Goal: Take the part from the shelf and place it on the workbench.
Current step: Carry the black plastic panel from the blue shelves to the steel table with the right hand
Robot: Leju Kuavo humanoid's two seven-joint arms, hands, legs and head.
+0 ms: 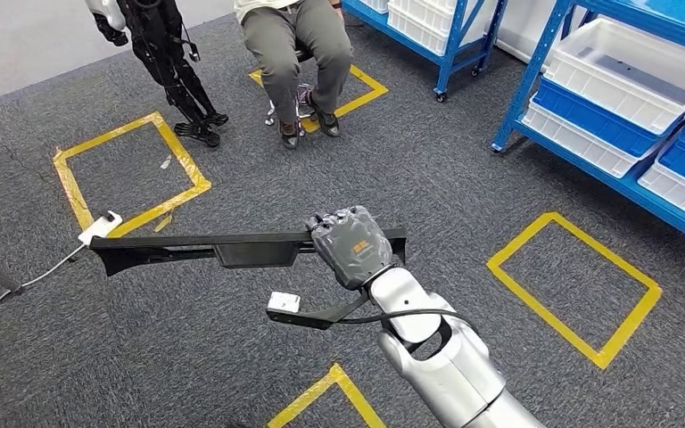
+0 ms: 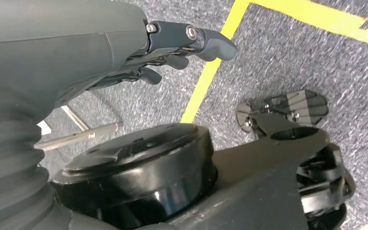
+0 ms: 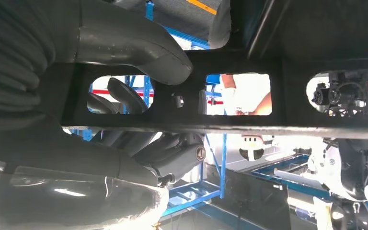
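The part [image 1: 187, 249] is a long, flat black bar with cut-out windows. It hangs level above the grey carpet, reaching well out to the left. My right hand [image 1: 352, 245] grips it near its right end. In the right wrist view the bar [image 3: 278, 103] crosses the picture, with the thumb [image 3: 134, 48] over one side and the darker fingers [image 3: 124, 96] wrapped behind it. My left hand [image 2: 172, 52] hangs beside my body above the carpet, fingers loosely apart, holding nothing.
A person [image 1: 299, 45] sits on a stool straight ahead, beside another robot's black legs [image 1: 178, 80]. Blue shelves [image 1: 589, 160] with white bins [image 1: 629, 71] stand at the right. Yellow tape squares [image 1: 575, 285] mark the carpet. A white power strip [image 1: 100, 227] lies at the left.
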